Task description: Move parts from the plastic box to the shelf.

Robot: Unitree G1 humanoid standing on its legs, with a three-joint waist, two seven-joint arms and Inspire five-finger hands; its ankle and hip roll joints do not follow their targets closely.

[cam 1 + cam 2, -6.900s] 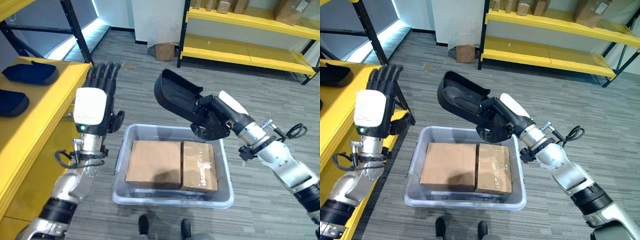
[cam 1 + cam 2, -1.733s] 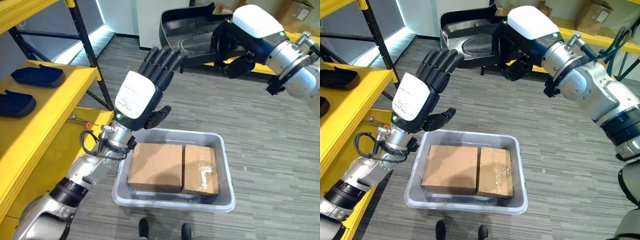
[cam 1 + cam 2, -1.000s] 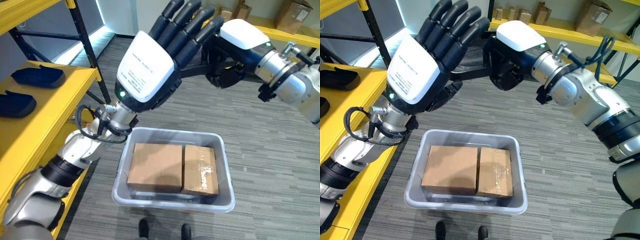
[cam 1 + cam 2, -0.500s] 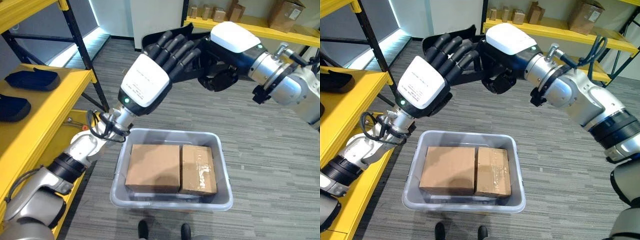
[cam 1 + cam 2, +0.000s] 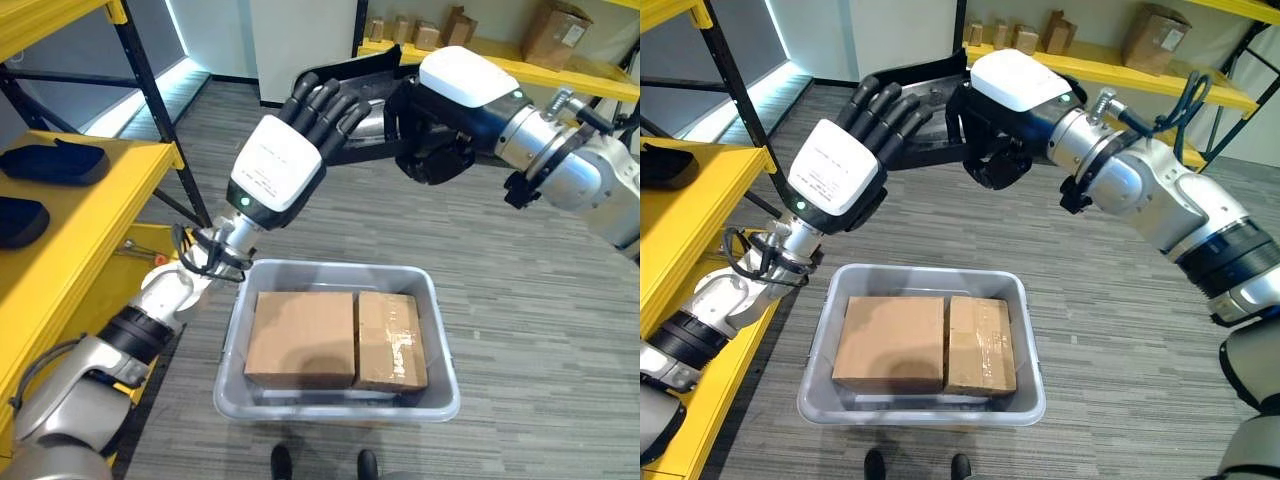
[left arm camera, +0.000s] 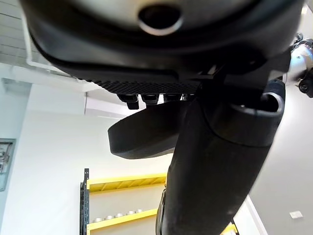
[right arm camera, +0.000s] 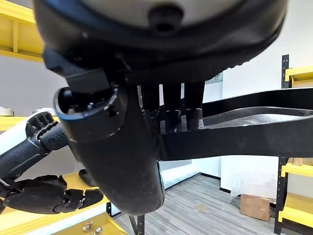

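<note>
A long black tray-shaped part [image 5: 935,90] is held high above the grey plastic box [image 5: 440,350]. My right hand [image 5: 450,110] is shut on the part's right end, and its fingers curl round the part [image 7: 244,132] in the right wrist view. My left hand [image 5: 275,170] reaches up from the left, open, with straight fingers close to the part's left end. The part [image 6: 142,134] lies just past those fingers in the left wrist view. Two cardboard boxes [image 5: 300,338] [image 5: 392,340] lie side by side in the plastic box.
A yellow shelf [image 5: 60,230] stands on the left with two dark blue parts [image 5: 45,160] [image 5: 15,215] on it, behind a black upright post [image 5: 150,95]. Another yellow shelf [image 5: 590,85] at the back carries cardboard boxes [image 5: 555,30].
My right hand has lifted the part higher above the plastic box. My left hand rose and its fingers came near the part's left end. The camera has shifted slightly.
</note>
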